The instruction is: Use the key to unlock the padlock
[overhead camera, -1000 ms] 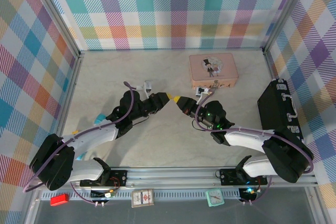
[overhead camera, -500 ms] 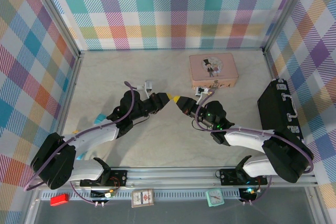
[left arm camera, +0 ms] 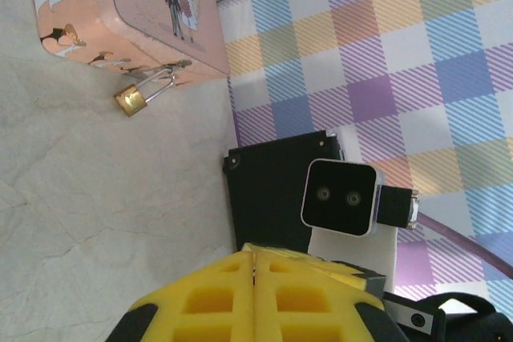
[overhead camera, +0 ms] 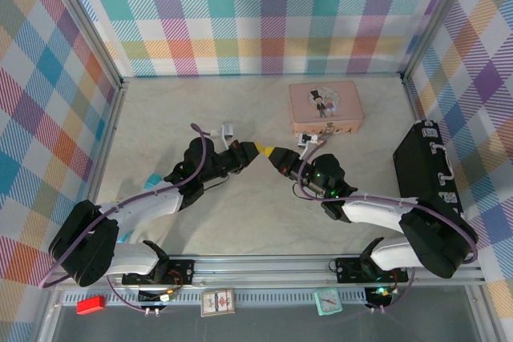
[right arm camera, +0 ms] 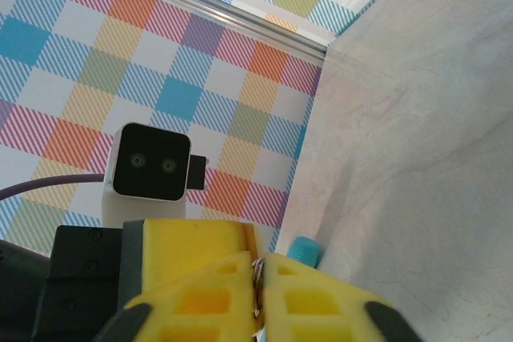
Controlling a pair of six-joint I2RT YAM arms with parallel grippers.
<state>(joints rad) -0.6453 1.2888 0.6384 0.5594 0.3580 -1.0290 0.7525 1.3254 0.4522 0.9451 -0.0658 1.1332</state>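
Padlock (left arm camera: pixel 131 100) is left on the pink tin (left arm camera: pixel 120 6), upper right, while the key (right arm camera: pixel 257 267) is seemingly handed from barely parted right gripper (right arm camera: pixel 260 298) to tight-shut left gripper (left arm camera: pixel 254 274).

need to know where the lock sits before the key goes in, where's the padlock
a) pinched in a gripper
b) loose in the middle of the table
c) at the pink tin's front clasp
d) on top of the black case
c: in the left wrist view the padlock lies on the table right against the pink tin, with its silver shackle running up to the tin's clasp.
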